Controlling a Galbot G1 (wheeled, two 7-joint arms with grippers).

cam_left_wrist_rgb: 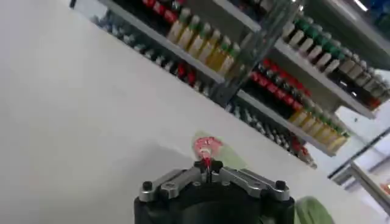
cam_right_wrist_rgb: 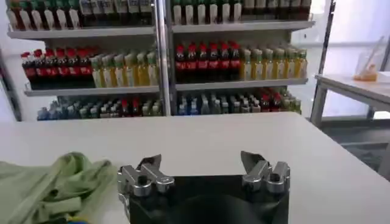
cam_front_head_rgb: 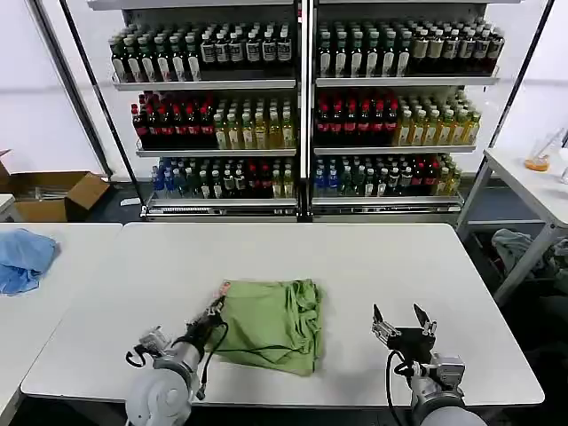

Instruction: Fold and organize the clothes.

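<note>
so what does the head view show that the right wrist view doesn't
Head view alone: the blue cloth on the side table, the cardboard box, and the left gripper shut on the green shirt's far-left corner, where a red print shows. Right wrist view alone: a close look at the right gripper, open above the table. Both: the shirt, the bottle shelves and the orange-filled container on the far table.

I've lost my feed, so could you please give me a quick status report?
Left gripper shut on polo shirt at its left edge. Right gripper open, empty, right of shirt. Shirt folded, mid-table. Nothing in the way.
</note>
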